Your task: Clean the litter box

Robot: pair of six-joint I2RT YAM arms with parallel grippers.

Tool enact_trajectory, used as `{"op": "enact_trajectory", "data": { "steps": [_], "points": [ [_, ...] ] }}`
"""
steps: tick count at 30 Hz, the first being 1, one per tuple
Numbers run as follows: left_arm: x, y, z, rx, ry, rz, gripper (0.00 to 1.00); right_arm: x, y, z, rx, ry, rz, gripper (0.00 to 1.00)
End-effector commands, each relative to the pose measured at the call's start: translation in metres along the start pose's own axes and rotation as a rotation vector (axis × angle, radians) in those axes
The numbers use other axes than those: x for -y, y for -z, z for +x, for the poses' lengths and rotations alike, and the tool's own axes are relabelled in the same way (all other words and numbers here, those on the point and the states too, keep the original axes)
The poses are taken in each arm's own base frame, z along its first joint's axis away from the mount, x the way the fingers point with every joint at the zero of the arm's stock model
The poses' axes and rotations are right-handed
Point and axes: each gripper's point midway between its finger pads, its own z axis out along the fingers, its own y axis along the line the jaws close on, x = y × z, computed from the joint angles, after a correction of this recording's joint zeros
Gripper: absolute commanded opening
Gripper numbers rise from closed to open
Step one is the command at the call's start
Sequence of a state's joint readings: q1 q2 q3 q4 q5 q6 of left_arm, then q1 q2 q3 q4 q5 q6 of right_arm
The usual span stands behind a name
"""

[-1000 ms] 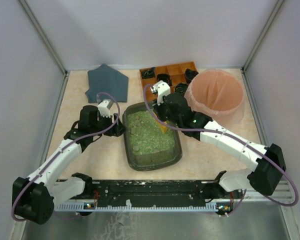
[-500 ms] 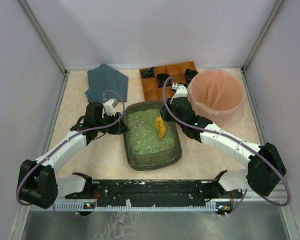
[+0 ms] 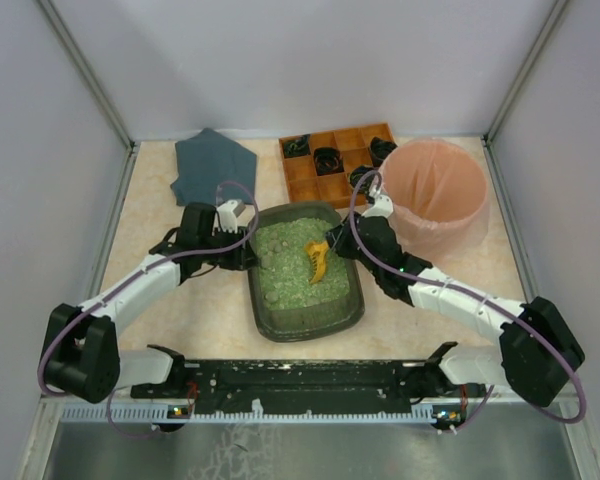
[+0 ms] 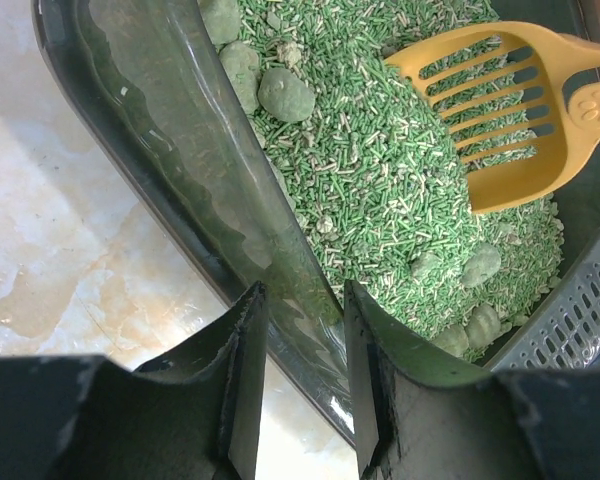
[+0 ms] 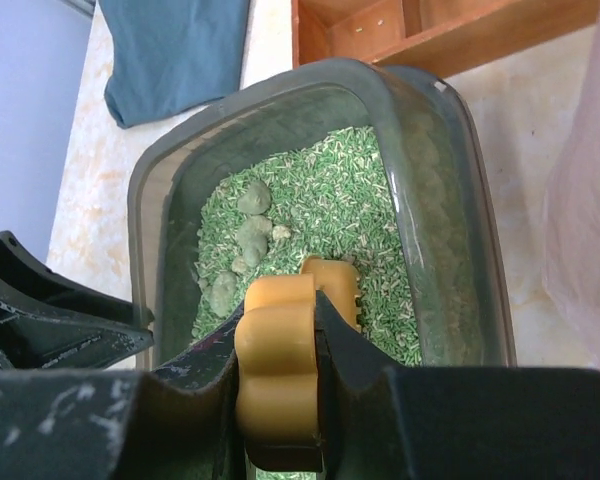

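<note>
Beige marbled worktop [image 3: 210,310] between pale walls carries the litter box [image 3: 305,332] at its middle, between the two arms, with its long sides running away from the bases.

The left gripper [image 4: 302,400] straddles the box's left long wall. One finger is outside and one inside, and they are pressed together on the dark translucent plastic, so the wall is pinched between them. The right gripper [image 5: 280,400] is clamped on the handle of a yellow scoop [image 3: 317,262], reaching in over the box's right rim. The scoop's slotted head points down and lies on the green litter [image 4: 380,190] near the middle of the box.

Several rounded grey-green clumps [image 5: 252,198] sit in the litter toward the left wall and the far end.

Just beyond the box stands an orange-brown wooden tray [image 3: 305,180] of compartments with dark items in some. A pink bag-lined bin [image 3: 450,228] stands to the right rear, close to the right arm. A dark blue cloth [image 3: 215,170] lies flat at the left rear.
</note>
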State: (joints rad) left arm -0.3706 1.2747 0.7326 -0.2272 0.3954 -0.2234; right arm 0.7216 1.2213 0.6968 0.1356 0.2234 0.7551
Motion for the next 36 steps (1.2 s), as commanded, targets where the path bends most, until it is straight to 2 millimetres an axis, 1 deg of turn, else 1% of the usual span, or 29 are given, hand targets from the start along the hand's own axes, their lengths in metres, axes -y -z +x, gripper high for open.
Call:
{"op": "enact_trajectory", "data": {
  "steps": [1, 5, 10, 12, 15, 18, 22, 26, 29, 32, 36],
  "points": [
    [0.019, -0.004, -0.002, -0.017, -0.04, 0.074, 0.41, -0.004, 0.005, 0.049, -0.157, -0.16, -0.056, 0.0],
    [0.021, -0.005, 0.001, -0.026, -0.05, 0.077, 0.41, -0.009, 0.002, 0.067, -0.195, -0.179, -0.076, 0.0],
    [0.023, -0.007, 0.003, -0.04, -0.061, 0.082, 0.41, -0.027, -0.005, 0.095, -0.264, -0.177, -0.11, 0.0],
    [0.023, -0.008, 0.003, -0.042, -0.065, 0.084, 0.41, -0.031, -0.007, 0.107, -0.292, -0.187, -0.124, 0.0],
    [0.023, -0.008, 0.004, -0.045, -0.064, 0.08, 0.41, -0.031, -0.01, 0.119, -0.321, -0.207, -0.132, 0.0],
    [0.023, -0.008, 0.003, -0.044, -0.067, 0.077, 0.42, -0.028, -0.008, 0.123, -0.326, -0.228, -0.13, 0.0],
    [0.022, -0.005, -0.001, -0.026, -0.072, 0.062, 0.44, -0.025, -0.002, 0.117, -0.298, -0.255, -0.13, 0.0],
    [0.026, 0.0, -0.01, 0.013, -0.088, 0.069, 0.5, -0.021, 0.009, 0.107, -0.248, -0.311, -0.137, 0.0],
    [0.031, 0.007, -0.017, 0.058, -0.097, 0.08, 0.55, -0.021, 0.019, 0.096, -0.2, -0.359, -0.155, 0.0],
    [0.035, 0.014, -0.027, 0.117, -0.115, 0.088, 0.61, -0.014, 0.028, 0.085, -0.143, -0.417, -0.148, 0.0],
    [0.038, 0.024, -0.034, 0.186, -0.133, 0.087, 0.65, -0.004, 0.039, 0.07, -0.059, -0.47, -0.14, 0.0]
  ]
}}
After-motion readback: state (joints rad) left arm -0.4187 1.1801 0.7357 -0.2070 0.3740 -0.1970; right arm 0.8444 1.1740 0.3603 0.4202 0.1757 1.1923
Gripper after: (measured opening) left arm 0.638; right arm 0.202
